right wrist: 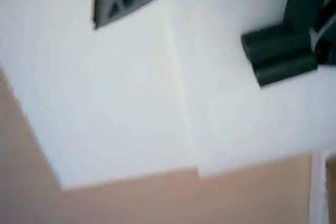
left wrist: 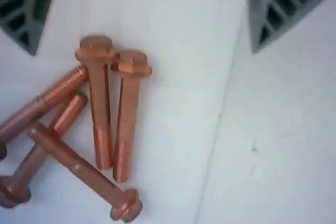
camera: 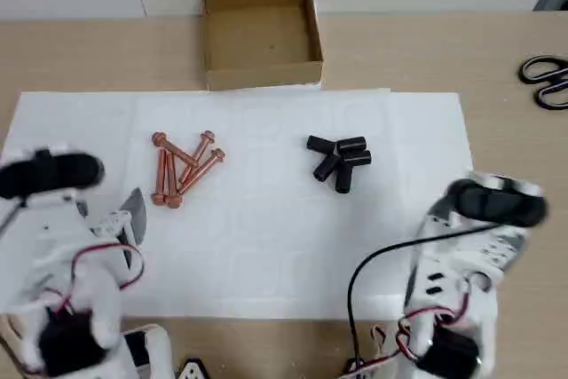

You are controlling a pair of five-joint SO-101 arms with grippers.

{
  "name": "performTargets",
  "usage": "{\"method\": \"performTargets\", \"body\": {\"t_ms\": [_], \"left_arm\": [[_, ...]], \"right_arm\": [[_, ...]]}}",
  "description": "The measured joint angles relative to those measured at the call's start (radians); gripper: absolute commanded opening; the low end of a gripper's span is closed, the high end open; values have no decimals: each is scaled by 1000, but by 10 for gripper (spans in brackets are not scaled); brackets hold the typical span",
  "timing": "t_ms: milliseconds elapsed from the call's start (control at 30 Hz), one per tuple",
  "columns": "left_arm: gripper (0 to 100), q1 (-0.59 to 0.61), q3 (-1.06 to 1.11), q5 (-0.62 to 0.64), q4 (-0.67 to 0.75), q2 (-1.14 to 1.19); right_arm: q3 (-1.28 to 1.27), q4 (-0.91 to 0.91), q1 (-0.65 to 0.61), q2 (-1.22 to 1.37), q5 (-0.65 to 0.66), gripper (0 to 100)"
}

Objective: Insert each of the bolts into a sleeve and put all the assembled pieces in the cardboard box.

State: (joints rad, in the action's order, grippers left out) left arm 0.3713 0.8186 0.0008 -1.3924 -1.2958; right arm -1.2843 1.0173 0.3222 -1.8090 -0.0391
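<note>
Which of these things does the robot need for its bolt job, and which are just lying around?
For the job:
copper-coloured metal bolts
short black tube sleeves
open brown cardboard box

Just lying about:
black-handled scissors, off to one side
white paper sheet under the parts

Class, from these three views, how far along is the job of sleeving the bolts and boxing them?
Done: nothing yet; the cardboard box is empty. In hand: the left gripper hangs open above the loose bolts, gripping none. Left: each bolt needs one of the sleeves, piled apart from them, then everything goes into the box.
</note>
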Motion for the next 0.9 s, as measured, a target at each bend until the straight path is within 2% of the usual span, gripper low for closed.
{"method": "performTargets", "body": {"t_ms": [233,400,533,700,900], "left_arm": [[248,0,-396,0,-218,393],[248,0,-476,0,-235,462],[248,0,-483,0,-235,463],[248,0,-483,0,-235,470],[248,0,-483,0,-235,473]], "right_arm": [[333,0,29,23,0,373],[562,-21,29,216,0,373],[801,12,29,511,0,373],[1180,216,6,965,12,373],[1559,606,-133,1481,129,373]]}}
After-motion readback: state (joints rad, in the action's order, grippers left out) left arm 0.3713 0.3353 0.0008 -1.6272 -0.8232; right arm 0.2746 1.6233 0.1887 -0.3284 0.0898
